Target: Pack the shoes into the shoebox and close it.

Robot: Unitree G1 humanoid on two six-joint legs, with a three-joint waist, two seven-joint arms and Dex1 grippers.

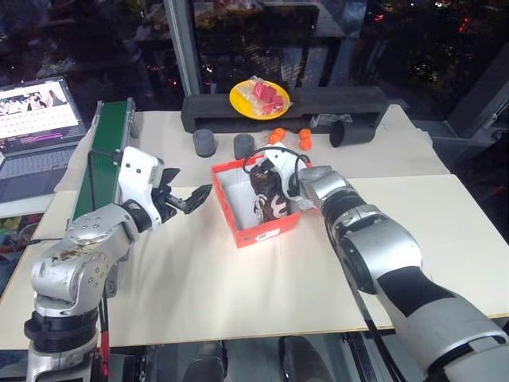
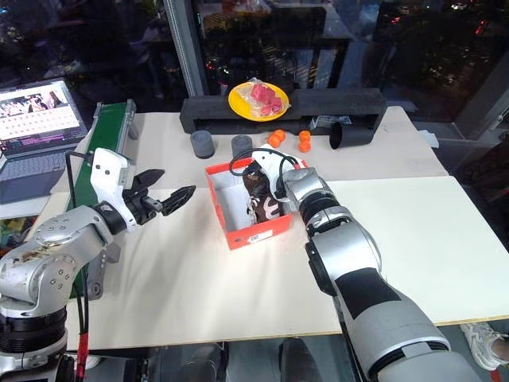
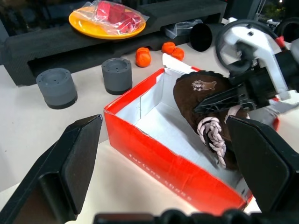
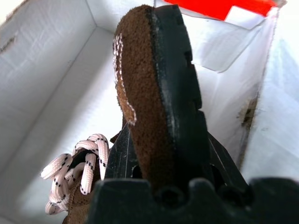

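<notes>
Pale tabletop (image 1: 238,294) carries the work, with a black foam riser (image 1: 318,103) along its far edge. You have the shoebox (image 1: 238,231) open near the middle, orange-red outside, white inside, its near wall facing the left arm. Thin cardboard like this likely flexes and slides if pushed, so steady it by a wall rather than a corner.

One shoe (image 3: 205,100) stands tilted inside the box, against the wall nearest the right arm, heel down and toe up. It is dark brown and fuzzy, with a black sole and white speckled laces (image 4: 77,170) hanging loose. Judge it light, soft in the upper and stiff along the sole. The nap gives grip; the laces can snag.

Your right tool (image 1: 270,179) pinches this shoe at the toe end, one finger on the sole, one outside the upper. That is the sound place to hold. Your left tool (image 1: 187,199) hovers just beside the box, fingers spread wide, holding nothing.
</notes>
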